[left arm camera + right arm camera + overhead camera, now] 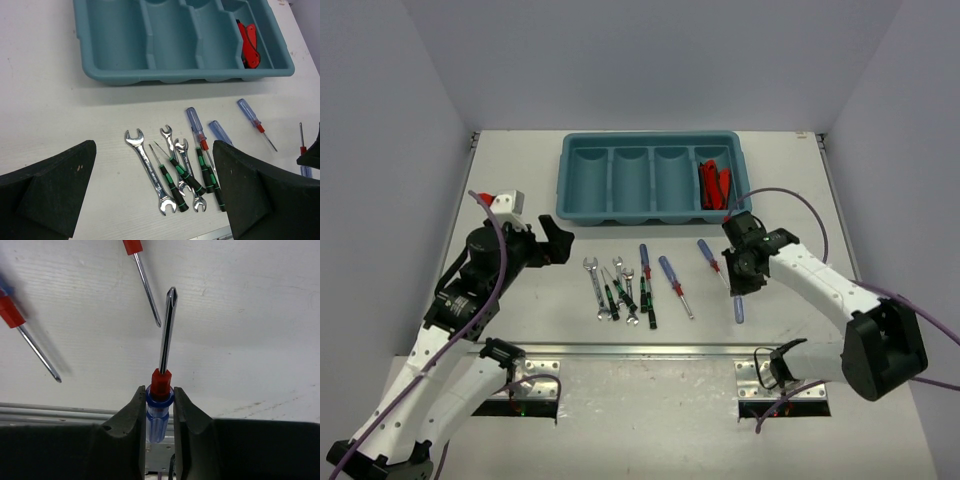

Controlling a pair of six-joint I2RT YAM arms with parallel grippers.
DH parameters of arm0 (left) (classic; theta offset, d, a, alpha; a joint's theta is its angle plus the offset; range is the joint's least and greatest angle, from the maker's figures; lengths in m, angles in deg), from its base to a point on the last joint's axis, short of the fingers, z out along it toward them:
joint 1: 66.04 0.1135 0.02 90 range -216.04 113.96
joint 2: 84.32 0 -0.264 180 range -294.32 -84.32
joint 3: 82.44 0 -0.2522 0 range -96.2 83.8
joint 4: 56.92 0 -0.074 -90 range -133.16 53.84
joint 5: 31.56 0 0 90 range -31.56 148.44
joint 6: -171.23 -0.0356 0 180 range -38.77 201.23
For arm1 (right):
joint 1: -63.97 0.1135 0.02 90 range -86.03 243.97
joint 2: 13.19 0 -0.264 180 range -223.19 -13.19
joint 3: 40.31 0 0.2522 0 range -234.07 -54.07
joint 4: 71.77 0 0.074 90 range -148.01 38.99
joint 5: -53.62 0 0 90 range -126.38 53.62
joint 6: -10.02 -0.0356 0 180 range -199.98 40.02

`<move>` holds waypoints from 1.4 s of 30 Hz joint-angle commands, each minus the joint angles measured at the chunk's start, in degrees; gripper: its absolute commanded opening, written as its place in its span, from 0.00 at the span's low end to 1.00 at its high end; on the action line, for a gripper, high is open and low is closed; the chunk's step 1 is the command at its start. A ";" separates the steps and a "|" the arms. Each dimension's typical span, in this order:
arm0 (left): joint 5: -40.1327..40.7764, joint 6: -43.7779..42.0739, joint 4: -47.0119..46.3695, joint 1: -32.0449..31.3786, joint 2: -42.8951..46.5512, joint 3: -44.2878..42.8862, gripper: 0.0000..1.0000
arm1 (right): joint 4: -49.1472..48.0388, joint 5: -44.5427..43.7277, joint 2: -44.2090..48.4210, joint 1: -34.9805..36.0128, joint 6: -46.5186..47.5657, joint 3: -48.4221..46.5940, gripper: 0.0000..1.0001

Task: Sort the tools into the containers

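Note:
My right gripper (741,272) (159,402) is shut on the neck of a blue-handled screwdriver (738,306) (165,340), whose shaft points away from the wrist; I cannot tell if it is off the table. Three more blue-handled screwdrivers (675,285) (196,124) lie beside it. Silver wrenches (596,287) (150,172) and green-black drivers (647,300) (176,184) lie in a loose heap below my left gripper (558,242) (154,150), which hangs open above the table. Red utility knives (713,184) (248,45) lie in the rightmost compartment of the teal tray (582,215) (190,79).
The tray's other three compartments hold nothing. A metal rail (650,350) runs along the table's near edge by the arm bases. White walls close in the table on three sides.

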 commanded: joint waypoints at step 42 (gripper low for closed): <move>-23.04 21.41 -48.36 -23.17 -22.87 1.21 0.00 | -47.49 56.53 13.14 11.68 -11.41 1.15 0.08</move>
